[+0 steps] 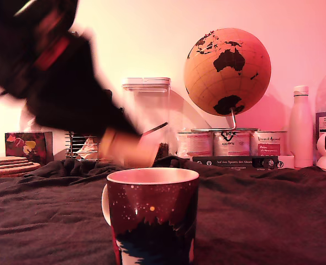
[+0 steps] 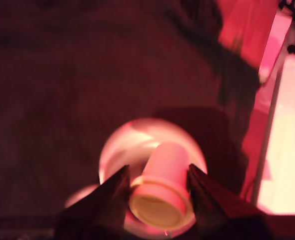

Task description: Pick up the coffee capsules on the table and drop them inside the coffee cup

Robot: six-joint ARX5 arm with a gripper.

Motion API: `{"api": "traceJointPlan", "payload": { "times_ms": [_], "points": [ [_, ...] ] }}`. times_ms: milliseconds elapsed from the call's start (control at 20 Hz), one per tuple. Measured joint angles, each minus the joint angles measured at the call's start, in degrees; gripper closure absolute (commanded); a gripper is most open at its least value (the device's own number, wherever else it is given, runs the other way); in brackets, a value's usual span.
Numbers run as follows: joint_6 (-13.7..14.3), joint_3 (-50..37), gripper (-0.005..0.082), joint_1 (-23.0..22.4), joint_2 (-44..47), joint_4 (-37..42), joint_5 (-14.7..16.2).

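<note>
Right above the coffee cup [image 2: 152, 150] the end effector [image 2: 157, 192] has a coffee capsule [image 2: 162, 185] pinched between its fingers — looks like the drop step. Next it just needs to open up, centred over the white inside — bench [image 1: 262, 210] underneath

Motion blurs the arm [image 1: 58, 77]; mug [image 1: 152, 221] base cropped.

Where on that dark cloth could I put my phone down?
Bare cloth lies on both sides of the coffee cup, on the table. The back edge is crowded: tins, globe, bottle, coasters.
</note>
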Motion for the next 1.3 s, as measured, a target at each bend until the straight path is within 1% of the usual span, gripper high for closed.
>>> {"api": "traceJointPlan", "payload": {
  "times_ms": [200, 300, 350, 450, 500, 550, 600, 1000, 1200, 1250, 1300],
  "points": [
    [2.4, 4.0, 0.0554, 0.0, 3.5, -4.7, -0.2],
    [4.4, 6.1, 0.0554, 0.0, 7.0, -7.3, -0.2],
    [4.4, 7.3, 0.0554, -0.2, 8.4, -8.9, -0.4],
    [7.0, 9.7, 0.0554, -1.0, 10.3, -11.0, -2.0],
    [7.3, 11.1, 0.0554, -1.5, 10.8, -12.3, -2.8],
    [8.4, 12.5, 0.0554, -1.7, 11.1, -13.4, -3.0],
    [8.9, 13.5, 0.0554, -1.9, 11.5, -13.7, -3.1],
    [9.5, 14.3, 0.0554, -2.0, 12.7, -18.0, -3.3],
    [9.5, 14.3, 0.0553, -2.0, 12.7, -18.2, -3.2],
    [9.5, 14.3, 0.0549, -2.0, 12.7, -18.2, -3.2],
    [9.5, 14.3, 0.0524, -2.0, 12.7, -18.2, -3.2]
  ]
}}
